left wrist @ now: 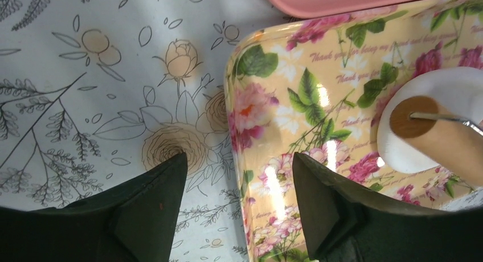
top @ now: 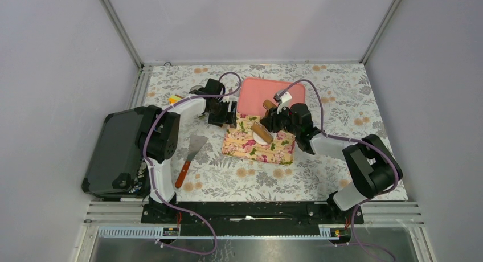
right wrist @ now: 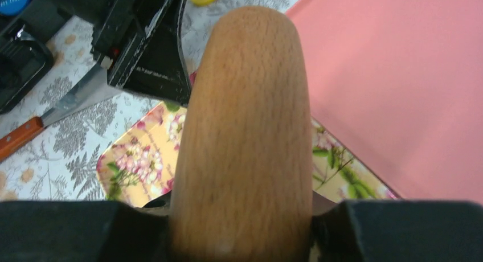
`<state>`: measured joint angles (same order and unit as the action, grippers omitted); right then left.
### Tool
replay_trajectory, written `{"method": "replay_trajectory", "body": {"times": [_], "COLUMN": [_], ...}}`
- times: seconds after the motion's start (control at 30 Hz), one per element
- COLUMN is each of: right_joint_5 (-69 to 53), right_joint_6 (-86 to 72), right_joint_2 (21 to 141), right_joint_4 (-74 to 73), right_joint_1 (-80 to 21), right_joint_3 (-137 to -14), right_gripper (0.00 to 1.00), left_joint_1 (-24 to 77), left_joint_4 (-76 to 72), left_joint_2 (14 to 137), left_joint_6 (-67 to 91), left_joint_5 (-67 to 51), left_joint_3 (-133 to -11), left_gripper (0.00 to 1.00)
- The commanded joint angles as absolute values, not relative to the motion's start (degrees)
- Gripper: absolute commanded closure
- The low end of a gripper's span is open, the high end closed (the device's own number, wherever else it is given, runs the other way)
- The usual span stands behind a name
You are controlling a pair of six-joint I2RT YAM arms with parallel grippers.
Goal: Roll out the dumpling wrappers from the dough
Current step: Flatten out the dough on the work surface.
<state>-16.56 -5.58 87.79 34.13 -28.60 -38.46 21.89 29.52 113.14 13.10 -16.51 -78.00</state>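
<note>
I am rolling over the flowered tray point(top: 259, 145) at the centre of the top view. I judge it is going best if I am keeping the rolling pin point(top: 261, 129) level and pressing evenly across the dough point(top: 264, 139), which is lying white and flattish beneath the pin, mid-tray. My right gripper point(top: 275, 118) is clamping narrowly round the pin, while my left gripper point(top: 228, 115) is gaping wide and empty astride the tray's upper-left edge.
</note>
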Motion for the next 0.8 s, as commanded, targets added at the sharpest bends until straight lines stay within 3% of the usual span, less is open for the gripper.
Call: {"method": "replay_trajectory", "body": {"times": [0.0,0.17,0.57,0.63,0.77], "right_joint_5": [-17.34,-19.42,-21.95,-22.49,-23.31], "right_joint_6": [-6.98,-8.43,-9.82,-10.18,-10.47], "right_joint_2": [91.03,91.8,92.87,93.2,93.78], "right_joint_4": [43.08,38.99,33.47,33.27,33.57], "right_joint_1": [-27.77,-27.72,-28.02,-28.08,-28.64], "right_joint_3": [-36.33,-34.86,-29.49,-29.23,-28.83], "right_gripper": [1.0,1.0,1.0,1.0,1.0], "left_joint_1": [21.8,21.77,21.26,21.23,21.09], "left_joint_4": [27.2,26.54,26.75,26.81,26.46], "left_joint_2": [115.26,115.86,115.8,115.76,115.31], "left_joint_6": [12.92,13.96,18.9,19.72,20.79], "left_joint_5": [-17.84,-18.06,-14.05,-13.15,-12.18], "left_joint_3": [-78.18,-77.59,-76.25,-76.08,-75.21], "left_gripper": [0.3,0.42,0.94,1.0,1.0]}}
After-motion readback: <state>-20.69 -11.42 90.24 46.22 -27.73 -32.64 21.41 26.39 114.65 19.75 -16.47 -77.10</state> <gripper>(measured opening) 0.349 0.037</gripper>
